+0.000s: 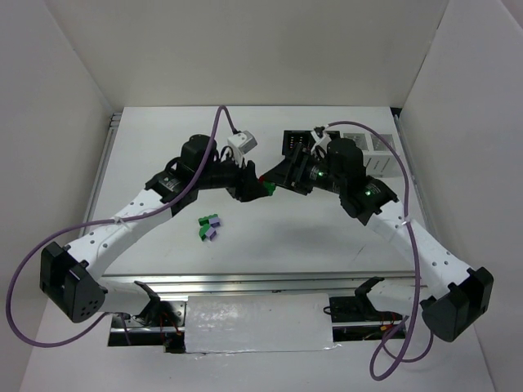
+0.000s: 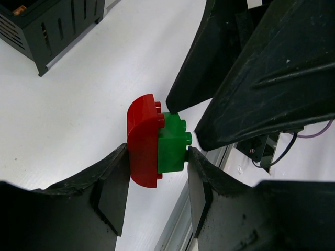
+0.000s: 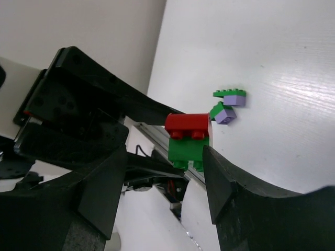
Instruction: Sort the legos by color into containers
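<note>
A red brick (image 2: 142, 141) joined to a green brick (image 2: 172, 144) hangs above the table, pinched between my left gripper's (image 2: 157, 175) fingers; the pair also shows in the top view (image 1: 265, 187). My left gripper (image 1: 255, 186) is shut on this pair. My right gripper (image 3: 162, 178) is open around the same pair (image 3: 187, 138), one finger (image 3: 220, 172) close beside the green brick, the other well apart. Loose green and light purple bricks (image 1: 210, 227) lie on the table, also in the right wrist view (image 3: 229, 97). The containers (image 1: 292, 140) stand behind my right arm.
A black bin (image 2: 52, 26) with something brown-orange inside (image 2: 20, 9) is at the top left of the left wrist view. White bins (image 1: 372, 153) are partly hidden by the right arm. A metal rail (image 1: 245, 283) runs along the near table edge.
</note>
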Action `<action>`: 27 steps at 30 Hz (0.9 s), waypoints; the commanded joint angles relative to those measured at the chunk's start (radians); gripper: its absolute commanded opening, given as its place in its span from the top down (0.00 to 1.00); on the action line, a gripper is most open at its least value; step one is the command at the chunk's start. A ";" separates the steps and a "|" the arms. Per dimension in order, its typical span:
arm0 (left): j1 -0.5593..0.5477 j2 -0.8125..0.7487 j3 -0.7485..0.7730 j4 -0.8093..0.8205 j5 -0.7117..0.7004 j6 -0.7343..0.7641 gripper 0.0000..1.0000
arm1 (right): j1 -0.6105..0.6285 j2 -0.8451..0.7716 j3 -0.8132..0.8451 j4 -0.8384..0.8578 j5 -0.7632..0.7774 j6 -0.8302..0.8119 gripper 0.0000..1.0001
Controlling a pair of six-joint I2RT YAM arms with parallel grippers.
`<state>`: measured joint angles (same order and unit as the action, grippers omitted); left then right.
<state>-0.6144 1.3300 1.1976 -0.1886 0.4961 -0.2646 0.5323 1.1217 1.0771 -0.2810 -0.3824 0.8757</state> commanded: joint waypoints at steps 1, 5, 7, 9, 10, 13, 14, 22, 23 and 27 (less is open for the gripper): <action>-0.008 -0.023 0.020 0.052 0.033 0.005 1.00 | 0.046 0.026 0.092 -0.070 0.077 -0.058 0.33; -0.010 -0.026 0.022 0.054 0.041 -0.001 1.00 | 0.101 0.050 0.133 -0.144 0.184 -0.099 0.32; -0.010 -0.032 0.017 0.055 0.036 -0.002 1.00 | 0.132 0.061 0.158 -0.173 0.268 -0.118 0.33; -0.010 -0.038 0.014 0.052 0.026 -0.004 1.00 | 0.143 0.063 0.176 -0.227 0.322 -0.127 0.33; -0.010 -0.041 0.013 0.049 0.010 -0.002 1.00 | 0.143 0.056 0.175 -0.234 0.339 -0.130 0.33; -0.010 -0.048 0.010 0.035 -0.005 0.005 1.00 | 0.144 0.040 0.173 -0.245 0.370 -0.149 0.33; -0.011 -0.049 0.008 0.032 -0.007 0.005 1.00 | 0.143 0.036 0.175 -0.256 0.376 -0.152 0.33; -0.011 -0.051 0.011 0.041 0.007 -0.013 1.00 | 0.143 0.026 0.120 -0.141 0.214 -0.179 0.35; -0.011 -0.054 0.011 0.046 0.016 -0.016 1.00 | 0.143 0.035 0.095 -0.112 0.159 -0.178 0.38; -0.013 -0.055 0.010 0.072 0.050 -0.036 1.00 | 0.143 0.052 0.052 0.003 0.002 -0.135 0.53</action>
<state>-0.6193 1.3056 1.1965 -0.2188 0.4961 -0.2722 0.6579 1.1679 1.1542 -0.4099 -0.1978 0.7185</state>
